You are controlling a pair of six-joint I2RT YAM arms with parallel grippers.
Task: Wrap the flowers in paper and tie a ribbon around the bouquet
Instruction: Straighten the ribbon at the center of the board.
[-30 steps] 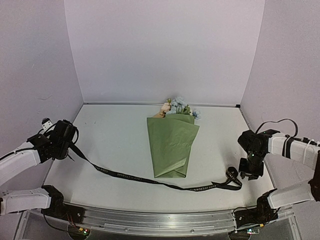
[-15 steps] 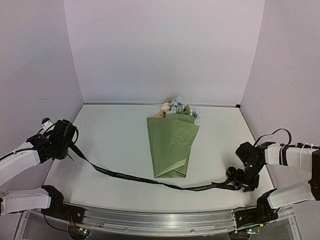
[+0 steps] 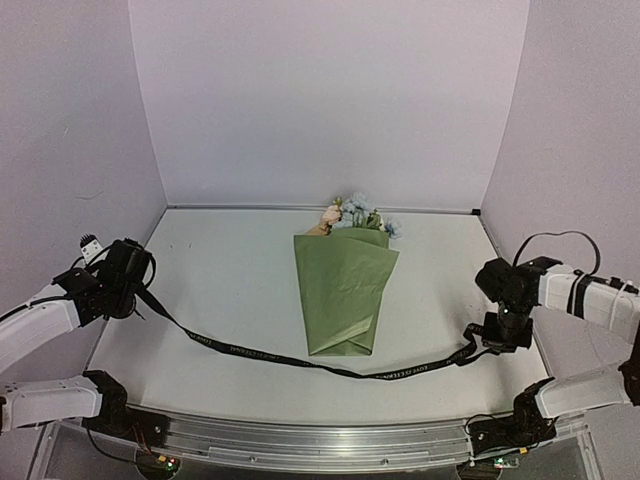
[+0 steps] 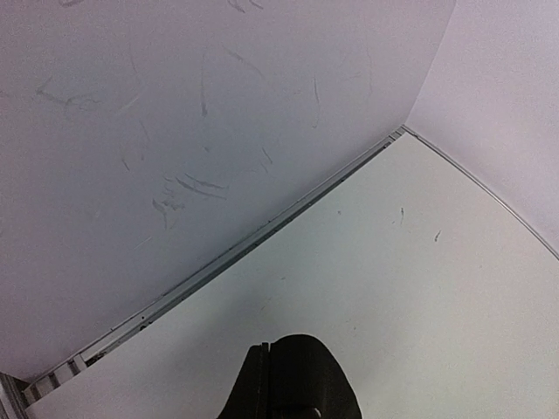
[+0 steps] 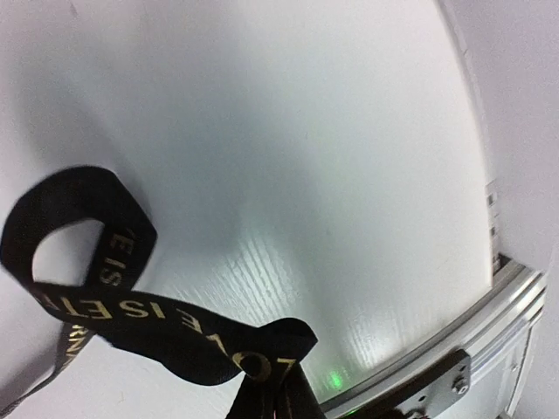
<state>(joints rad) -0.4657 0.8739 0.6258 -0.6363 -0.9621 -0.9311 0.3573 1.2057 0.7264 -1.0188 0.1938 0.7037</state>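
Observation:
The bouquet lies mid-table: a cone of olive-green paper [image 3: 343, 290] with the pink and pale blue flowers [image 3: 356, 215] poking out at its far end. The black ribbon [image 3: 300, 361] runs across the table in front of the cone's tip, from one gripper to the other. At the far left, off the table's surface, my left gripper [image 3: 138, 287] is shut on one ribbon end; its wrist view shows its closed fingers [image 4: 293, 384]. My right gripper [image 3: 492, 338] is shut on the other end, where the gold-lettered ribbon [image 5: 131, 310] loops away from the gripper [image 5: 278, 393].
Lilac walls close in the table on three sides, with the right wall near my right arm. An aluminium rail [image 3: 320, 442] lines the front edge and also shows as the rail [image 5: 493, 319] in the right wrist view. The wall-to-table seam [image 4: 262, 234] runs ahead of my left gripper.
My right gripper dipped to the table, closed on the ribbon's looped right end and rose with it, so that end now hangs off the surface. The left arm stayed put.

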